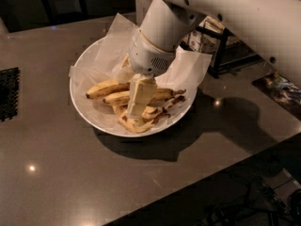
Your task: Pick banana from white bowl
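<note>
The white bowl (84, 108) sits on the grey counter, lined with crinkled white paper (110, 51). Several bananas lie in it. The long, nearly straight banana (164, 94) with brown streaks and a dark stem lies across the middle. A cleaner-yellow banana (104, 88) lies just above it on the left. Short brown-blotched bananas (141, 122) lie at the front. My gripper (136, 108) reaches down into the bowl from the white arm (162, 27). It sits over the middle of the long banana and hides part of it.
A dark wire rack (225, 46) with packets stands behind the bowl on the right. A black mesh mat (8, 93) lies at the left edge. A colourful packet (282, 86) lies at the right. The counter's front edge runs diagonally at the lower right.
</note>
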{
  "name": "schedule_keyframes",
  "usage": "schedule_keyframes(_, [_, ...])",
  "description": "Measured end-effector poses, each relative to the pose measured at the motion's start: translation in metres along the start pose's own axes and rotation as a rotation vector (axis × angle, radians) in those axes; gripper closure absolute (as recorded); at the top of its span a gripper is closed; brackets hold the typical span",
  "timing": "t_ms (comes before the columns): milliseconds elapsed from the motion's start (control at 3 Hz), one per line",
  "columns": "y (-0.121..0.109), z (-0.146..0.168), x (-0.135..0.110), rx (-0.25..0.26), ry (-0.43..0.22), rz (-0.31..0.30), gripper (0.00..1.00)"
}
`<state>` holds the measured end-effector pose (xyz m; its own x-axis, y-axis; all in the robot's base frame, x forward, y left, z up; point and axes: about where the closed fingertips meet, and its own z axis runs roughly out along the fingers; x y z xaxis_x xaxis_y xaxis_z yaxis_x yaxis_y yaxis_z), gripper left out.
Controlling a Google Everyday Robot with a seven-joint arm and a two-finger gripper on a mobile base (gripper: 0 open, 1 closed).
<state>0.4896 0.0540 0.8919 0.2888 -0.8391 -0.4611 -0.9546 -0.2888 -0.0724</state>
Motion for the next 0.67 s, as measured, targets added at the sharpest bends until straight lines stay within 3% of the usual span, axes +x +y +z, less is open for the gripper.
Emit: schedule_keyframes(667, [-0.0048,0.01,-0.008,-0.007,-0.013,-0.003,0.33])
